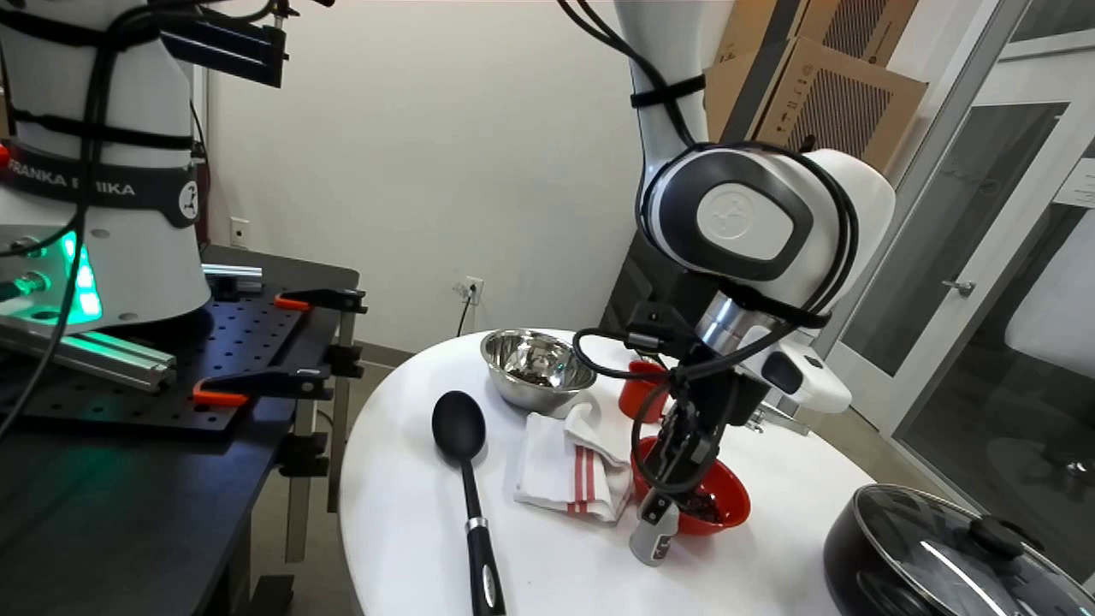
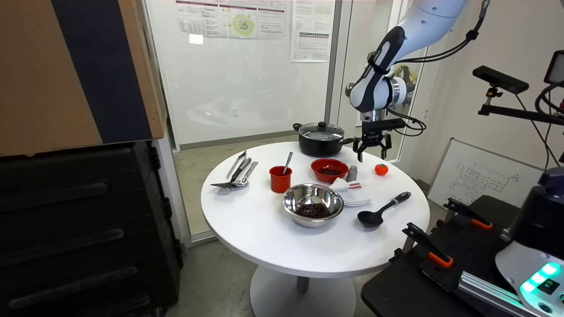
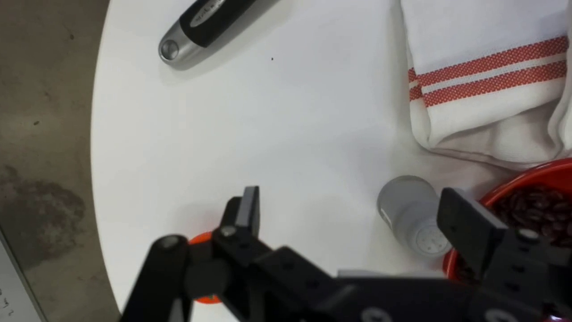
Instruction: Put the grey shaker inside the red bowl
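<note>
"What's on the far left?"

"In an exterior view I've got some utensils [image 2: 240,170] lying on the white table [image 2: 246,229], then a red mug [image 2: 280,181] with a metal handle [image 2: 288,162] sticking up out of it."

"And toward the middle?"

"The steel bowl [image 2: 309,223] sits forward, dark contents [image 2: 313,210] at the bottom. Behind it I see the black pot [image 2: 318,148] under its glass lid [image 2: 312,130], then the red bowl [image 2: 328,178] with dark beans [image 3: 538,208] inside."

"Where's the grey shaker [image 2: 352,175]?"

"Right of the red bowl — standing upright on the table, just beside it. My wrist view looks down on its holed top, next to the bowl's rim; whether the two touch, I can't tell. The striped towel [image 2: 358,193] lies nearer the camera, close to the shaker."

"And the gripper [image 2: 372,155]?"

"Released. I have it hanging above the table near the shaker, and the wrist view shows its two fingers [image 3: 469,228] wide apart."

"Far right?"

"A tomato [image 2: 381,169], showing below the gripper — and, closer to the camera, the black spoon [image 2: 371,219], handle angled off to the right."
</note>
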